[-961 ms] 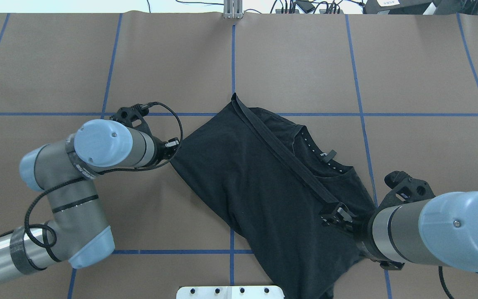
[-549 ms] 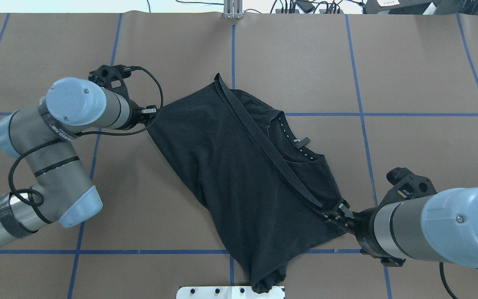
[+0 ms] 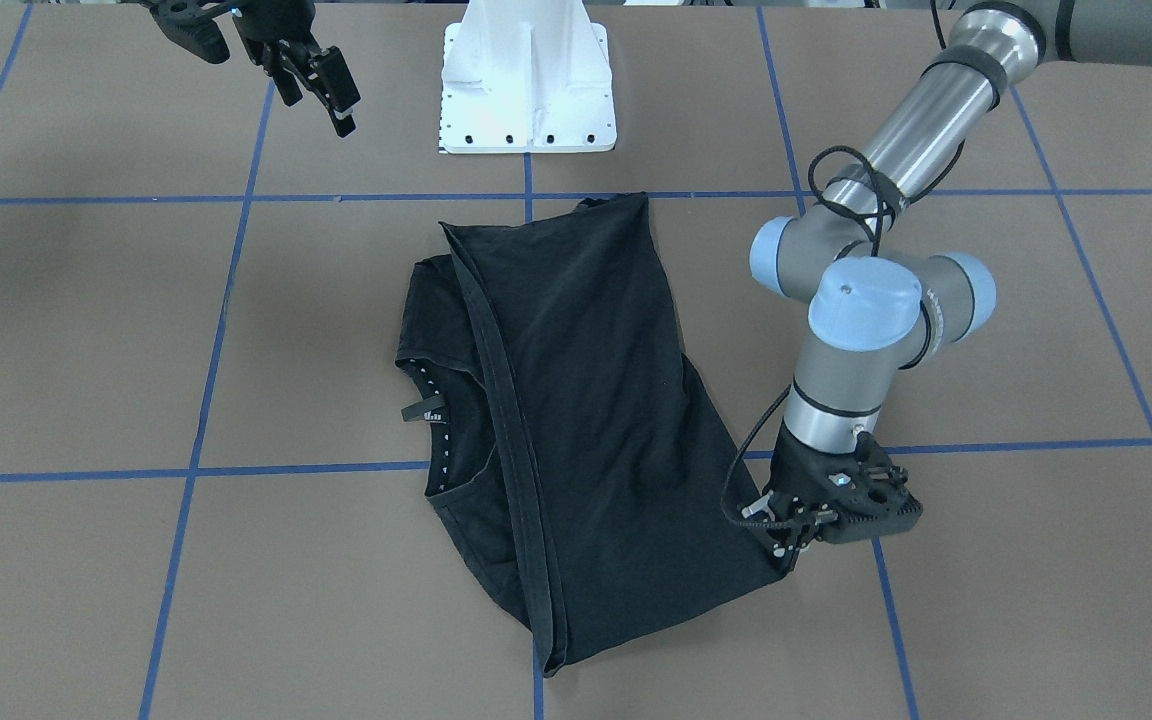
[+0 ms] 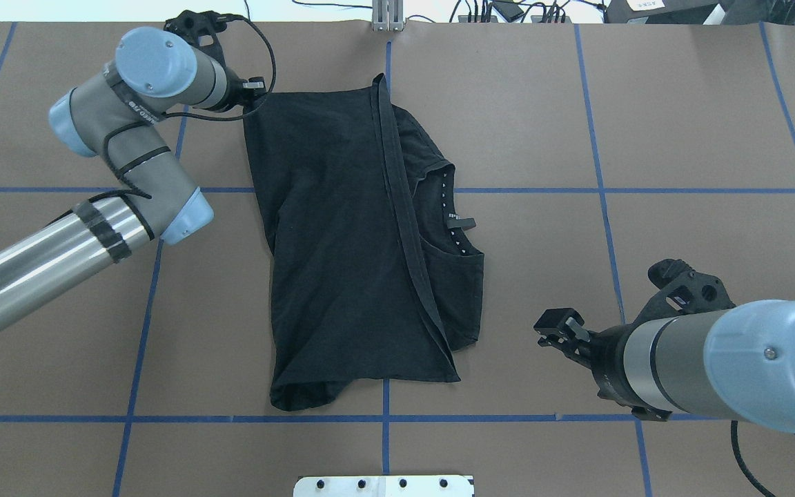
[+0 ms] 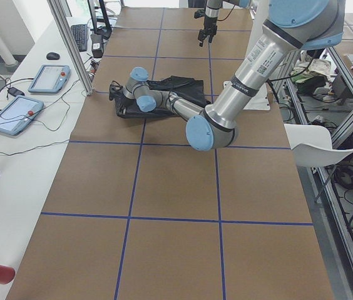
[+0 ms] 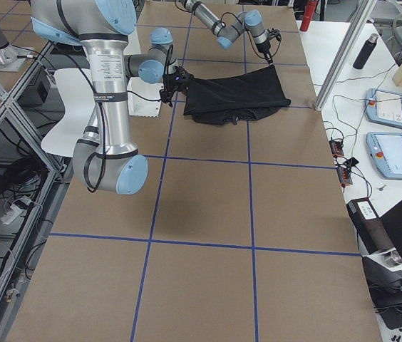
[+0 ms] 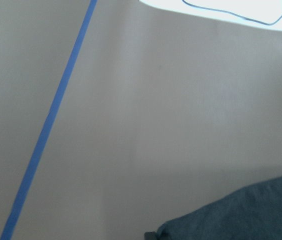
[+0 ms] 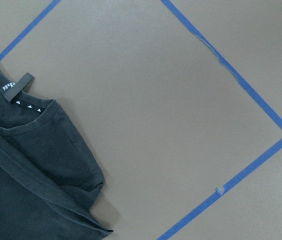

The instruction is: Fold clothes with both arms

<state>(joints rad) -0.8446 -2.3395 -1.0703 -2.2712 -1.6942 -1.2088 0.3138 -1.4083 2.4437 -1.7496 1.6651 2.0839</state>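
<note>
The black T-shirt lies folded lengthwise on the brown table, with its collar and label tab showing on the right. Its graphic is hidden. My left gripper is shut on the shirt's far left corner, low at the table; it also shows in the front-facing view. My right gripper is open and empty, raised to the right of the shirt's near right corner and apart from it. It sits at the top left of the front-facing view. The right wrist view shows the shirt's collar side.
The white pedestal base stands at the table's near edge, just behind the shirt's near hem. Blue tape lines cross the brown table cover. Cables and devices lie beyond the far edge.
My left gripper has dragged the shirt's corner towards the far left. The right gripper has stayed open and barely moved. The shirt now lies flatter and straighter.
</note>
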